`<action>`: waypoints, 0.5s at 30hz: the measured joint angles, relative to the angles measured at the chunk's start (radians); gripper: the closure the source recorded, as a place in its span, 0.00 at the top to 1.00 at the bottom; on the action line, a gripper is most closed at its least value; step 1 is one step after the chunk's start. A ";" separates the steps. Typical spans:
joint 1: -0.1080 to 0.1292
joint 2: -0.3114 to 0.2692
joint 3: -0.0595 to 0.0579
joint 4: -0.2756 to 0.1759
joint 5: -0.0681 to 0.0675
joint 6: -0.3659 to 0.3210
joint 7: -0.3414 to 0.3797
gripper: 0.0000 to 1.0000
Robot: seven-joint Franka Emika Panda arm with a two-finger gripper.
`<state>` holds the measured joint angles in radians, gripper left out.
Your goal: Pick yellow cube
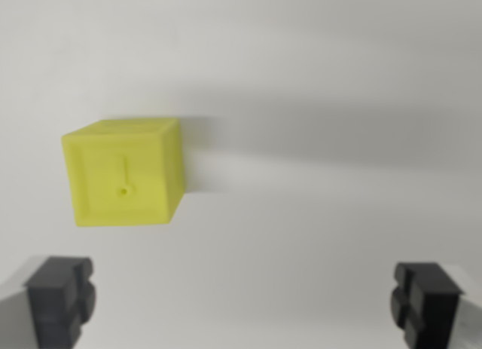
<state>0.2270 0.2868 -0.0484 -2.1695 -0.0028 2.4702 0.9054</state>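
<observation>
A yellow cube [124, 172] rests on a plain white surface [316, 213], in the wrist view's left half. Its top face carries a thin line and a small hole. My gripper [241, 304] is open, with its two dark fingertips [60, 296] low in the picture at the left and right edges. The cube lies beyond the fingertips, just above the left one, and nothing sits between them.
A soft grey shadow [324, 127] stretches across the white surface to the right of the cube.
</observation>
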 joint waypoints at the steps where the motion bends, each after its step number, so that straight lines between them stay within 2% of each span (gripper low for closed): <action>1: 0.003 0.005 0.000 -0.001 0.001 0.005 0.001 1.00; 15: 0.048 0.078 0.000 -0.001 0.015 0.073 0.006 1.00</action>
<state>0.2745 0.3649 -0.0483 -2.1704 0.0119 2.5427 0.9116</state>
